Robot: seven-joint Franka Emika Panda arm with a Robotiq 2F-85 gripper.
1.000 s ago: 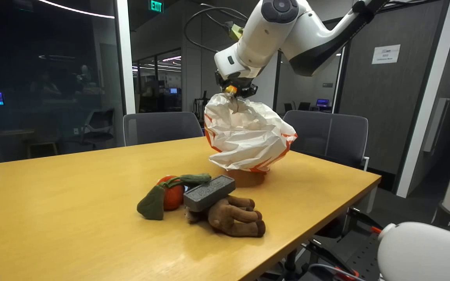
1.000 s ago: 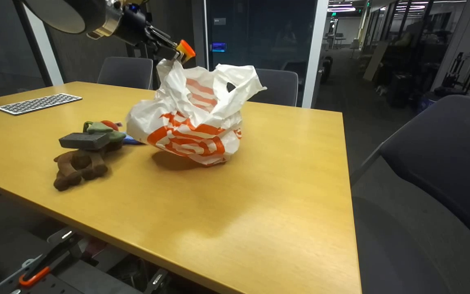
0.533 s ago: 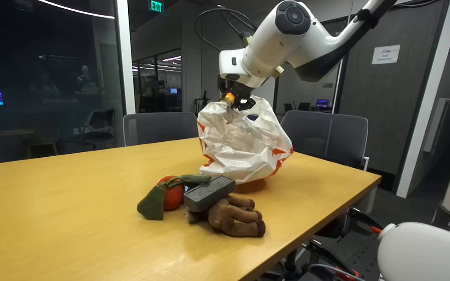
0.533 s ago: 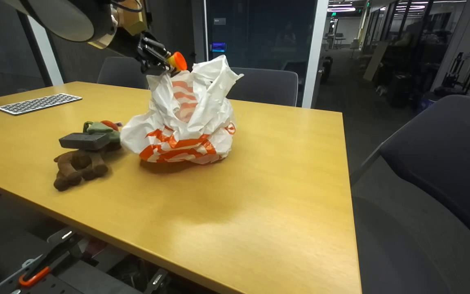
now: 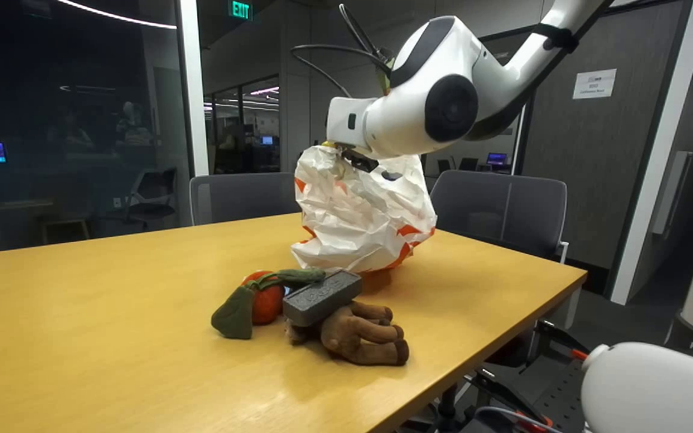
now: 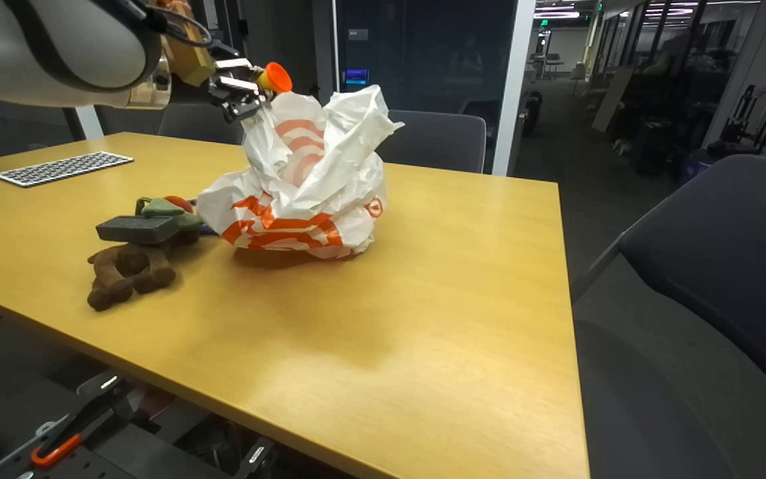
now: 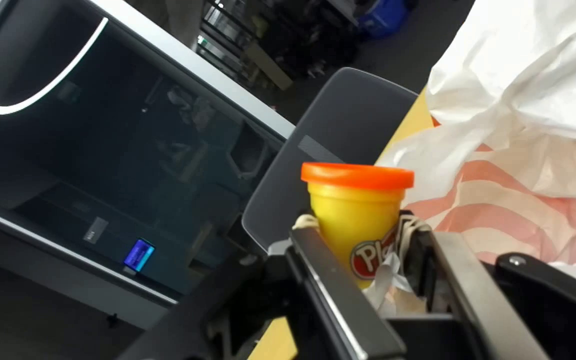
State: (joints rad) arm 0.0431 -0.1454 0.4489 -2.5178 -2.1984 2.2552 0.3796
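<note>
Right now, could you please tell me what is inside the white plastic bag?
In the white plastic bag, only the striped inner wall shows; crumpled folds cover the bottom, so anything lying there is hidden. The Play-Doh tub is at the rim, between the fingers.

In the wrist view, the red label [image 7: 366, 258] on the yellow can [image 7: 355, 207] begins "Pl", the rest hidden. In an exterior view a lit green sign [image 5: 240, 9] spells EXIT, while the raised letters on the gray block [image 5: 322, 296] and the print on the paper notice [image 5: 594, 83] on the gray panel [image 5: 584, 174] are too unclear to read. The white bag [image 6: 350, 163] bears an orange ring mark [image 6: 374, 207].
</note>
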